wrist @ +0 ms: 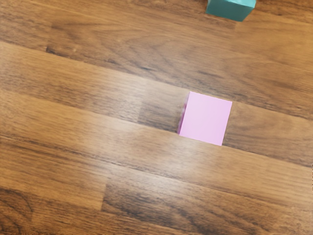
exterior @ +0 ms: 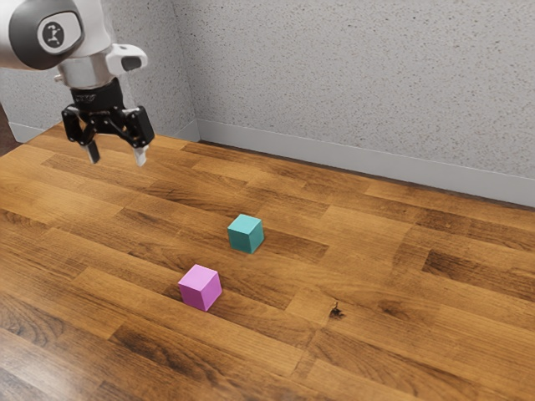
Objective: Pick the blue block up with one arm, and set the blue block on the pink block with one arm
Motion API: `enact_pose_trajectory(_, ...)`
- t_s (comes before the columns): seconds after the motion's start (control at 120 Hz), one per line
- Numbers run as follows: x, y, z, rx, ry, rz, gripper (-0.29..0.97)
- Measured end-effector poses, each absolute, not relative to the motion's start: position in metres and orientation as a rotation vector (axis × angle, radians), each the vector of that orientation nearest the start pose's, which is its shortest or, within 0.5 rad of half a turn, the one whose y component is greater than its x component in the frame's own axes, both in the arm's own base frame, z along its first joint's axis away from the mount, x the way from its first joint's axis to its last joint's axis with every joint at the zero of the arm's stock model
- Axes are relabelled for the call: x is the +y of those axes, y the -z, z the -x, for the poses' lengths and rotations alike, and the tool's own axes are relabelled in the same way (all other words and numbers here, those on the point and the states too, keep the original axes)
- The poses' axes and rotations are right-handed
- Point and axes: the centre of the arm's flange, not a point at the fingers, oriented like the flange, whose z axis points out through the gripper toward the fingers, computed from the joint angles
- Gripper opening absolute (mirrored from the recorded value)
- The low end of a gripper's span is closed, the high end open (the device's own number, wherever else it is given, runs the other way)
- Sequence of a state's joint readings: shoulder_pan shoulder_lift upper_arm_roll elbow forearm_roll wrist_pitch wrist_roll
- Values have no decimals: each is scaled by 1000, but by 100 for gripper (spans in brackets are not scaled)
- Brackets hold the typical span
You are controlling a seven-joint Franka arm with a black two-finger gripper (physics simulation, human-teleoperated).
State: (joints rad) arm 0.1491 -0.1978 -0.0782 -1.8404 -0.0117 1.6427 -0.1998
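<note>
Exterior view: the gripper (exterior: 117,157) hangs above the wooden table (exterior: 401,334), jaws spread wide and holding nothing. One blue block (exterior: 245,233) and one pink block (exterior: 200,286) lie well apart from the jaws, near each other, not touching.

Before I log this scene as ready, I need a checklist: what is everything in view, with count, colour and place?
blue block: 1, teal-blue, on the wood, apart from the pink block, on its wall side
pink block: 1, pink, on the wood, nearer the exterior camera than the blue block
dark speck: 1, black, on the wood to the exterior view's right of the pink block; too small to identify
wooden tabletop: 1, brown planks, under both blocks
wall: grey, textured, behind the tabletop
baseboard: 1, pale grey, along the wall's foot
arm: 1, white and grey, exterior view's upper left
end effector: 1, black, open and empty, raised above the wood
</note>
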Motion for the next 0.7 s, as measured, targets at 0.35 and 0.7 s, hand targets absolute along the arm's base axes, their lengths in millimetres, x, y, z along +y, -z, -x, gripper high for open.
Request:
enact_pose_trajectory(0.35,-19,-522,-620,-670,-166,3062,68)
enact_pose_trajectory(0.7,-15,-367,-723,-707,-184,3072,68)
